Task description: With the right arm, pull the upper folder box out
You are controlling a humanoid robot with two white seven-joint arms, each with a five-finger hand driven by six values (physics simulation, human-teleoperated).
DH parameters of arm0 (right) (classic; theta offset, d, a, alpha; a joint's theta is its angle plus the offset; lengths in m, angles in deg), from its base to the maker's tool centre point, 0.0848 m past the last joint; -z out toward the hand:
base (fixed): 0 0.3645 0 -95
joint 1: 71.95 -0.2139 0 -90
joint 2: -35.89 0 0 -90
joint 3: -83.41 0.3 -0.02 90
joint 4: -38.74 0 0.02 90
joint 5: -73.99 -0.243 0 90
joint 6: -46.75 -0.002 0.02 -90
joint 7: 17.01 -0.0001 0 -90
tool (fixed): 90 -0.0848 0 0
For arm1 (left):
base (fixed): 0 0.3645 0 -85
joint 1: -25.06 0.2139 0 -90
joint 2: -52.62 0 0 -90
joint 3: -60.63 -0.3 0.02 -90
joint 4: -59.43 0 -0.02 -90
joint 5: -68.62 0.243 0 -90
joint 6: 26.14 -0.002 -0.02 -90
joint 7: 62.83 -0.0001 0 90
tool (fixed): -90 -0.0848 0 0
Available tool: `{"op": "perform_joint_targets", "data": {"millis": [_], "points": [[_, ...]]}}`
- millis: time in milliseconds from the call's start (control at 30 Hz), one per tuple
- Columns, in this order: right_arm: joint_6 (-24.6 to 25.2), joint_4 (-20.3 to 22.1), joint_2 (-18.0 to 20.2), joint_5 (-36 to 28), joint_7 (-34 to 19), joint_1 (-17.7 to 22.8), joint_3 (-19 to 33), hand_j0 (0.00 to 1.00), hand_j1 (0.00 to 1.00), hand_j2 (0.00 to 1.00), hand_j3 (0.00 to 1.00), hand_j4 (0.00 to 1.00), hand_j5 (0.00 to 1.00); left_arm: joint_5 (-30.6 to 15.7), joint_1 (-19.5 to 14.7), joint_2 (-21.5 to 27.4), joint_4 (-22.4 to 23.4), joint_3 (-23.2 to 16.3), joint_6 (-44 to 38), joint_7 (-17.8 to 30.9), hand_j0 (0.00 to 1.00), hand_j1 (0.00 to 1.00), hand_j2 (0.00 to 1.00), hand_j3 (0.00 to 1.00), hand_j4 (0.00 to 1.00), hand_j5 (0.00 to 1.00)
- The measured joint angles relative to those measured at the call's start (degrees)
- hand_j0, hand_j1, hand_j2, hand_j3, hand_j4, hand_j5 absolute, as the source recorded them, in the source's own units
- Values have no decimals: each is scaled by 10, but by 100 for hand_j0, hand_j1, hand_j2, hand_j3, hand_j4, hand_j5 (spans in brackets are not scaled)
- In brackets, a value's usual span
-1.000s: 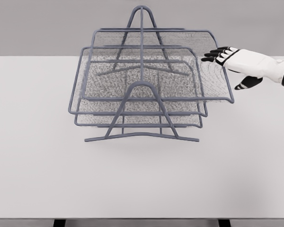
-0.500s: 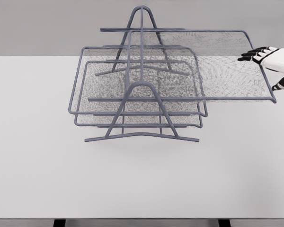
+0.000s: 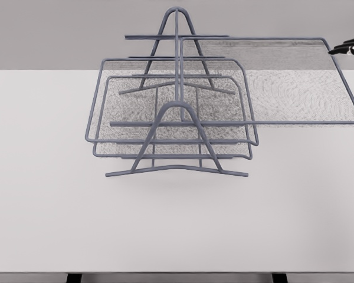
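Observation:
A grey wire rack (image 3: 176, 112) stands on the white table (image 3: 165, 224) and carries three mesh trays. The upper tray (image 3: 283, 88) is slid far out to the right, and its right rim reaches almost to the picture's edge. The middle tray (image 3: 115, 94) and the lower tray (image 3: 121, 147) sit inside the rack. Only a small black-and-white part of my right hand (image 3: 353, 47) shows at the right edge, at the upper tray's far right corner. Whether it holds the rim is not visible.
The rack's A-shaped front frame (image 3: 177, 147) rests on the table at the centre, left to right. The table's front edge runs along the bottom of the view.
The upper tray has slid further right out of the rack. My right hand has moved right with it and is now mostly out of the picture.

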Motion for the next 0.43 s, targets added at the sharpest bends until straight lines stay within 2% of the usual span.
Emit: {"op": "perform_joint_targets", "data": {"millis": [100,200,267,300,367,433], "points": [[0,81,55,-95,0,-2,-23,100,100,100,100,100,100,0,0,0,0,0,0,0,100,100,100,100,100,100],[0,130,80,-145,-1,0,-45,100,100,100,100,100,100,0,0,0,0,0,0,0,100,100,100,100,100,100],[0,146,69,-157,-1,-6,-63,100,100,100,100,100,100,0,0,0,0,0,0,0,100,100,100,100,100,100],[0,151,50,-161,-1,-21,-70,100,100,100,100,100,100,0,-2,0,0,0,0,0,100,100,100,100,100,100],[0,156,13,-164,-1,-22,-84,100,100,100,100,100,100,0,0,0,-2,0,0,0,100,100,100,100,100,100],[0,159,-8,-165,-1,-23,-92,100,100,100,100,100,100,0,18,0,0,0,0,0,100,100,100,100,100,100]]}}
